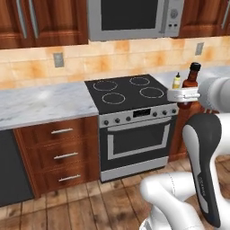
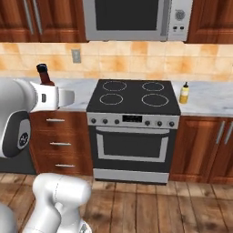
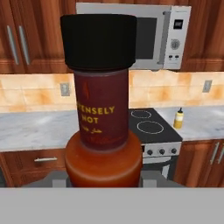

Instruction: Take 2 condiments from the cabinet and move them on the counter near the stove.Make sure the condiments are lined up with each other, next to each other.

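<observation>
A slim red-brown sauce bottle [image 3: 103, 113] with a black cap stands upright between the jaws of my gripper [image 3: 103, 179], which is shut on its wide base. From the base cameras the gripper [image 1: 185, 96] [image 2: 48, 94] hangs in the air in front of the stove [image 1: 128, 92] [image 2: 134, 95], with the bottle [image 1: 193, 74] [image 2: 44, 75] rising above the hand. A yellow squeeze bottle [image 1: 177, 81] [image 2: 184, 93] [image 3: 178, 119] stands on the marbled counter [image 2: 205, 104] just right of the stove.
A steel microwave [image 1: 134, 18] [image 2: 136, 18] hangs over the stove between wooden wall cabinets [image 1: 45, 22] whose doors are shut. Another stretch of counter [image 1: 40, 103] runs left of the stove above drawers [image 1: 63, 155]. The floor is wood planks.
</observation>
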You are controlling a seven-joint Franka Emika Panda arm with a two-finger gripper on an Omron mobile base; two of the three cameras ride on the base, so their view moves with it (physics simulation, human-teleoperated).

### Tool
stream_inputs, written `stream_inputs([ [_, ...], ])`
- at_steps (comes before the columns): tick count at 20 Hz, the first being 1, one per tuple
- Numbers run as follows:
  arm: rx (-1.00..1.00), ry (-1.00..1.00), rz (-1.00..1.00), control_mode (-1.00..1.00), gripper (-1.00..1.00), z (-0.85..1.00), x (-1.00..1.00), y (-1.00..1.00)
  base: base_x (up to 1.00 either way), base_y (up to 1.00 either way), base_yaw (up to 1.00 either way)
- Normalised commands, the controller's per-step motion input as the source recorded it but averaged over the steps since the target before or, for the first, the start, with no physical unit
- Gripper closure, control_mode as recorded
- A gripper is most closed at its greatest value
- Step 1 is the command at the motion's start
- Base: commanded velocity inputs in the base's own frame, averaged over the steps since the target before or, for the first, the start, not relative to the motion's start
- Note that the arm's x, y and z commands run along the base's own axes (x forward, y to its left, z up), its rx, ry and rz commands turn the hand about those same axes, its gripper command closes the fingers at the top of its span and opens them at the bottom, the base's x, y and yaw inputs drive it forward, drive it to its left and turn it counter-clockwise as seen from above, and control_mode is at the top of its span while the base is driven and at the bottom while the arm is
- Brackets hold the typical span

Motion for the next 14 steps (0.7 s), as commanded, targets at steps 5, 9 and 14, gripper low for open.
stream_inputs([
  [5, 0.00, 0.00, 0.00, 1.00, 1.00, 0.00, 0.00, 0.00, 0.50, -0.50, 0.15],
  [9, 0.00, 0.00, 0.00, 1.00, 1.00, 0.00, 0.00, 0.00, 0.65, -0.38, 0.12],
  [14, 0.00, 0.00, 0.00, 1.00, 1.00, 0.00, 0.00, 0.00, 0.58, -0.42, 0.12],
])
